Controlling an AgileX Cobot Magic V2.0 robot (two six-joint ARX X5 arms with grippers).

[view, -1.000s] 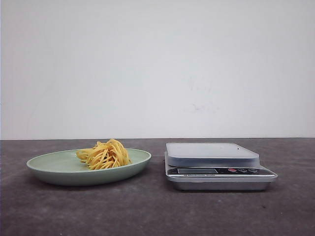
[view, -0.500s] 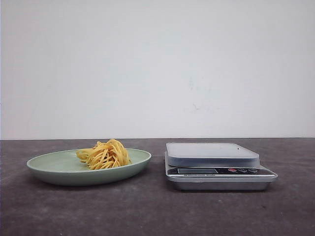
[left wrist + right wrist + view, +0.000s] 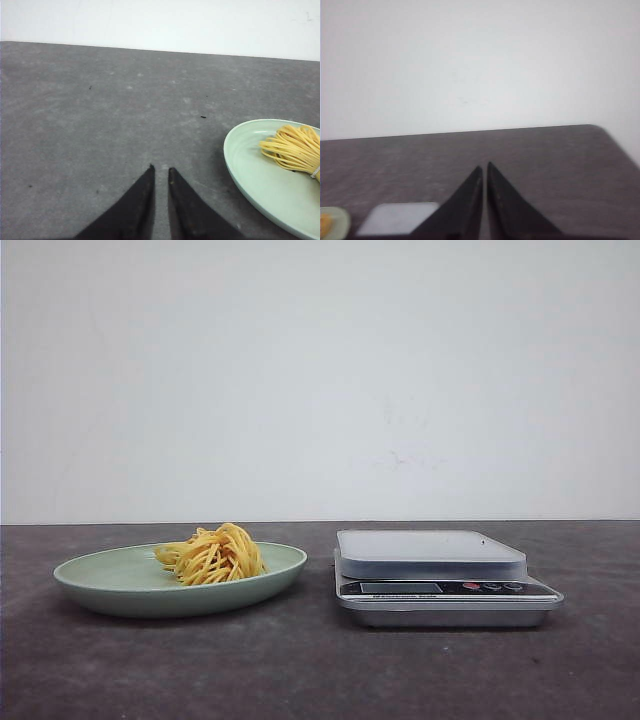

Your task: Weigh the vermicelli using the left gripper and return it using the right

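A yellow bundle of vermicelli (image 3: 212,554) lies on a pale green plate (image 3: 120,585) at the left of the table. A silver kitchen scale (image 3: 435,575) stands to its right, its platform bare. Neither gripper shows in the front view. In the left wrist view my left gripper (image 3: 160,169) is shut and empty above the bare table, beside the plate (image 3: 250,170) with the vermicelli (image 3: 294,149). In the right wrist view my right gripper (image 3: 484,166) is shut and empty, with the scale platform (image 3: 395,218) and the plate edge (image 3: 332,217) off to one side.
The table top (image 3: 320,670) is dark grey with a white wall behind it. The table's far edge and a rounded corner (image 3: 597,128) show in the right wrist view.
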